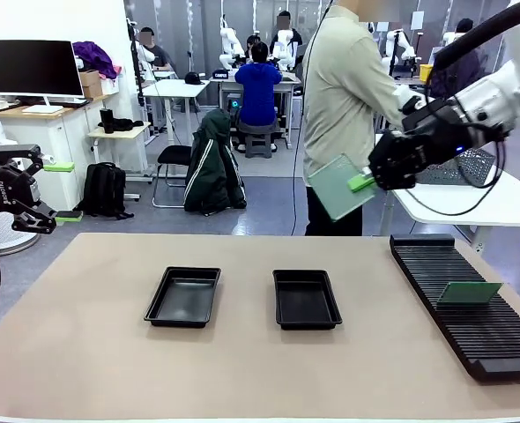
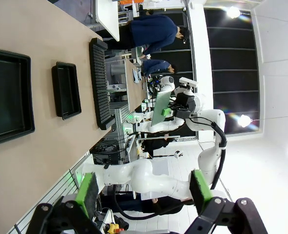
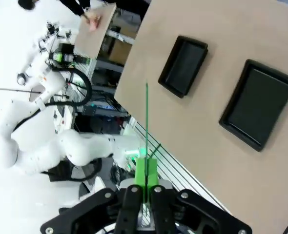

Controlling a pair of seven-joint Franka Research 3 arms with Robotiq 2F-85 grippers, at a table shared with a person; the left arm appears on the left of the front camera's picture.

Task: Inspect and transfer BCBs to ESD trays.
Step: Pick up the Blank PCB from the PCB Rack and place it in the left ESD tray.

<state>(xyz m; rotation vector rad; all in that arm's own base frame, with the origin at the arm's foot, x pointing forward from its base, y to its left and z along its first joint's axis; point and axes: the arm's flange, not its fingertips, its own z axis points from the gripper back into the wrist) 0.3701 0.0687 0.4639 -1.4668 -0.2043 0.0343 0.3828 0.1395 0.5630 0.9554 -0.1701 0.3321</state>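
Two shallow black trays lie side by side, a little apart, near the middle of the counter (image 1: 84, 352): the left ESD tray (image 1: 183, 297) and the right ESD tray (image 1: 306, 300). In each we see only a bare black floor inside the raised rim. In the left wrist view the same pair appears turned sideways, the left ESD tray (image 2: 10, 95) larger than the right ESD tray (image 2: 68, 90).

Along the counter's right side runs a long black slotted rack (image 1: 498, 339). One racked BCB (image 1: 470, 292) stands on edge in a slot around the rack's mid-length.

The right end effector (image 1: 359, 183) is clamped on the held BCB (image 1: 335, 189), pinching it near one edge with the green pads. We see that board tilted in the air, well above the counter, in front of the person (image 1: 339, 88) standing at the far side. From the right wrist, the held BCB (image 3: 146, 126) shows edge-on as a thin green line rising from the closed fingers, with both trays on the counter beyond it.

The left end effector (image 1: 41, 189) hovers off the counter's left edge with its fingers spread wide; its green pads (image 2: 88, 192) stand far apart in its own view.
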